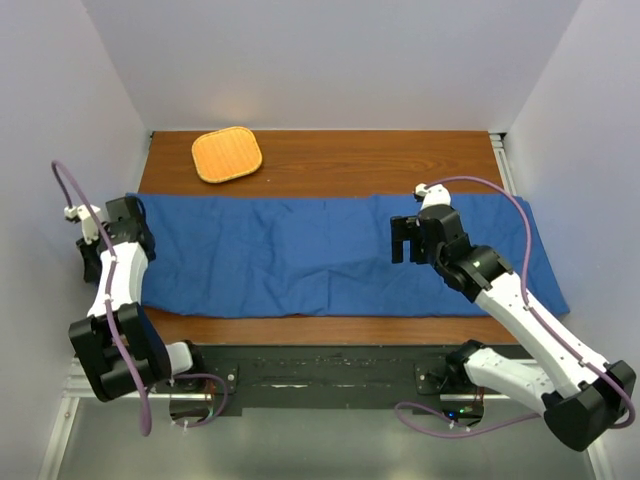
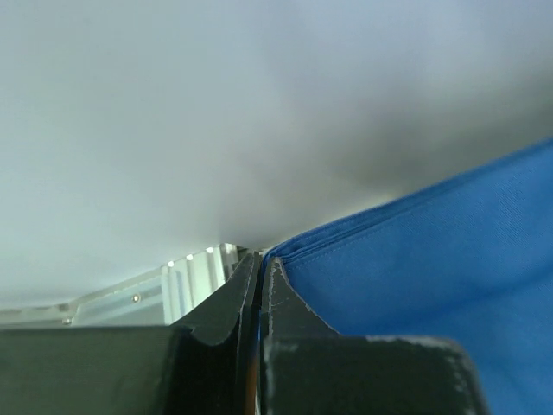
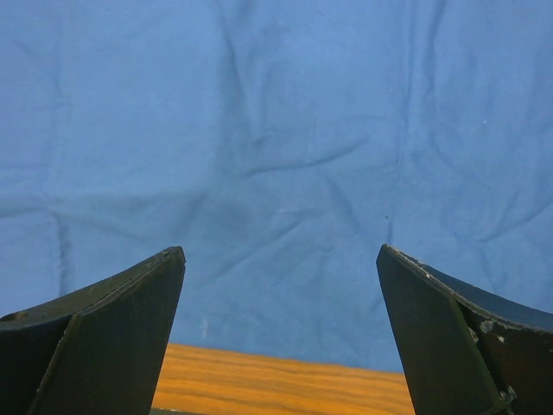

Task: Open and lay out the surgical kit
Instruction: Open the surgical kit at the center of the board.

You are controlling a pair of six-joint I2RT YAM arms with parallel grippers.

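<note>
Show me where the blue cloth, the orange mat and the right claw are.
blue cloth point(image 1: 280, 260), top view, its flat middle.
orange mat point(image 1: 227, 154), top view, its centre.
right claw point(image 3: 281, 251), right wrist view, midway between its open fingertips.

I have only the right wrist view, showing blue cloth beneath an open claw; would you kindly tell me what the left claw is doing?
Observer: The left claw is shut on the left end of the blue cloth, pinching its folded layers.
Operator: Thank you. Does anything else lie on the table?
Observer: Yes, an orange mat sits on the bare wood of the table, beyond the cloth's far edge, toward the left.
Operator: And are any instruments showing?
Observer: None that I can see; the cloth lies as one long folded band across the table.
</note>
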